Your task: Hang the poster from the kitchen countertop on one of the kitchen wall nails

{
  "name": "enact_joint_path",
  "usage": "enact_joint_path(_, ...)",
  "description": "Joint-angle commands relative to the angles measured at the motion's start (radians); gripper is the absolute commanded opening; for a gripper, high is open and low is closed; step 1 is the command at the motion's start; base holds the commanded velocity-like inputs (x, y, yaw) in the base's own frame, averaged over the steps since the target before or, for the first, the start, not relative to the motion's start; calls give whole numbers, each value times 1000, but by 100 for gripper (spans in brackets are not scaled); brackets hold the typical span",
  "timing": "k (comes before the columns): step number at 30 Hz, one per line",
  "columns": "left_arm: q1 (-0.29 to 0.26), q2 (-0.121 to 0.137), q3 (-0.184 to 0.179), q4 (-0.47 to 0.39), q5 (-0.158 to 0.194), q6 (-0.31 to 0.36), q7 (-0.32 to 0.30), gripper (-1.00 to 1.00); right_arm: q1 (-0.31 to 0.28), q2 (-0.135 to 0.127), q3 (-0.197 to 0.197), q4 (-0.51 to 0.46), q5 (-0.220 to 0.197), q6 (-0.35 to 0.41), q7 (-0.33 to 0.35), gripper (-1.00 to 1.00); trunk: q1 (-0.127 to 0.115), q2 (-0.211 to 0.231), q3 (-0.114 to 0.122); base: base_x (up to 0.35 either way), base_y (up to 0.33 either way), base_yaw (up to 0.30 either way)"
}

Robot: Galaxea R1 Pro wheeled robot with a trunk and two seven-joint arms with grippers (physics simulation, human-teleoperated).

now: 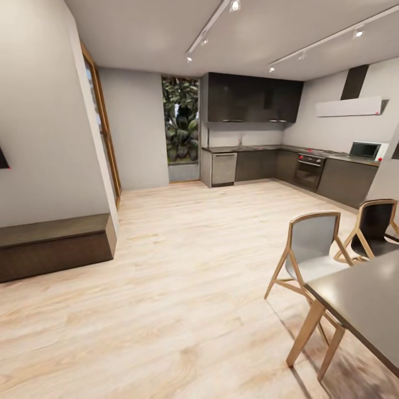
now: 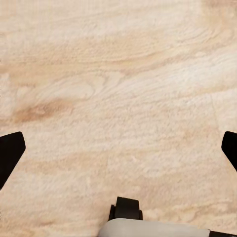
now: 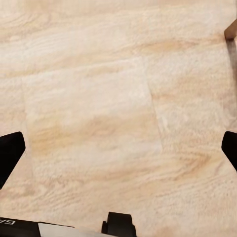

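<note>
The kitchen countertop (image 1: pixel 260 148) runs along the far wall and round the right corner, atop dark cabinets. The poster and the wall nails are too small or hidden to make out from here. In the left wrist view my left gripper (image 2: pixel 118 148) is open, its black fingertips (image 2: pixel 10 153) wide apart over the bare wooden floor. My right gripper (image 3: pixel 118 150) is open too, its fingertips (image 3: pixel 10 150) spread over the floor, holding nothing.
A dark dining table (image 1: pixel 366 305) stands at the near right with two wooden chairs (image 1: pixel 310 249) beside it. A low dark bench (image 1: pixel 55 244) lines the left wall. An oven (image 1: pixel 308 169), a microwave (image 1: pixel 364 149) and a dishwasher (image 1: pixel 224 169) sit along the kitchen run. Light wooden floor (image 1: pixel 183 260) stretches between.
</note>
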Motion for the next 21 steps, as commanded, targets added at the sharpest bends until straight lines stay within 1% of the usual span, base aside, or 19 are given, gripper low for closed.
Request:
enact_joint_path(1, 0, 0, 1, -1, 0, -2, 0, 100, -1, 0, 3, 0, 8, -2, -1, 100, 1, 0, -1, 335, 128, 0)
enact_joint_path(9, 0, 0, 1, -1, 0, -2, 0, 100, 0, 0, 5, 0, 10, -2, -1, 100, 1, 0, -1, 336, 101, 0)
enact_joint_path(21, 0, 1, 1, -1, -1, -2, 0, 100, -1, 1, 6, 0, 11, -2, -2, 100, 1, 0, -1, 338, 11, 0)
